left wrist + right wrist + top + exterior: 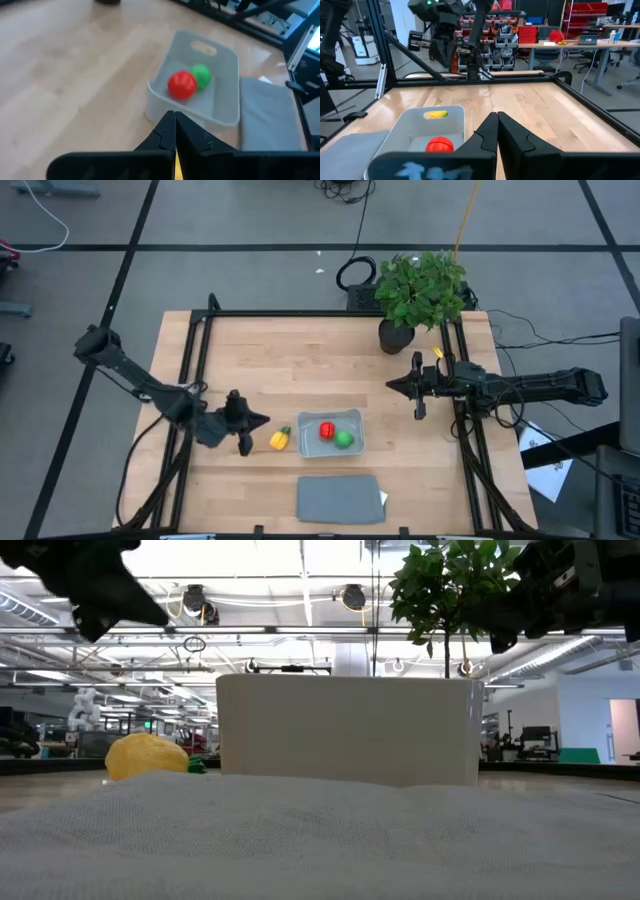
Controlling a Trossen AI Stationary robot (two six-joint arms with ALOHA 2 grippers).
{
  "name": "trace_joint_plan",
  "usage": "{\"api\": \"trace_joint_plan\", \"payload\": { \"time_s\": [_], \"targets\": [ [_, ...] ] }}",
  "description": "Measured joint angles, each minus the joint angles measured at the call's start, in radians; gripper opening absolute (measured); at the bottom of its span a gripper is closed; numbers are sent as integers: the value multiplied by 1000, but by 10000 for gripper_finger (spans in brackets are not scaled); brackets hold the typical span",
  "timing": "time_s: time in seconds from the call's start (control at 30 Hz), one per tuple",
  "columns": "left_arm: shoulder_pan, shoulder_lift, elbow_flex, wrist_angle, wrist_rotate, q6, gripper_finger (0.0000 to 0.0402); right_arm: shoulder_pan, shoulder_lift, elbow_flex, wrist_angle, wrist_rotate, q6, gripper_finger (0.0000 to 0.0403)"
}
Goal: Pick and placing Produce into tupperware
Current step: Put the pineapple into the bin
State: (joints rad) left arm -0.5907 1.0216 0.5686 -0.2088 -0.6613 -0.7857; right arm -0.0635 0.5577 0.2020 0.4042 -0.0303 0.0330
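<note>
The round red toy piece and round green toy piece lie inside the shallow blue-grey plastic tub. The yellow green-tipped piece lies outside, just beside it. The left gripper, fingers clenched and empty, hovers near it, presumably positioned for pickup. The right gripper waits clenched, well apart.

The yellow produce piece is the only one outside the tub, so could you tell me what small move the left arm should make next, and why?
Probably open the left gripper and lower it over the yellow piece. Its fingers look shut, the piece lies on the table beside the tupperware, and the red piece and green piece are inside.
</note>
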Motion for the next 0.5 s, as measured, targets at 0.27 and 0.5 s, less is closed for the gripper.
{"api": "trace_joint_plan", "payload": {
  "time_s": [0.27,0.5],
  "targets": [
    [-70,182,0,12,-3,-275,33,0,0,0,-5,0,7,0],
    [-113,302,0,74,6,-370,124,0,1,0,-2,0,7,0]
  ]
}}
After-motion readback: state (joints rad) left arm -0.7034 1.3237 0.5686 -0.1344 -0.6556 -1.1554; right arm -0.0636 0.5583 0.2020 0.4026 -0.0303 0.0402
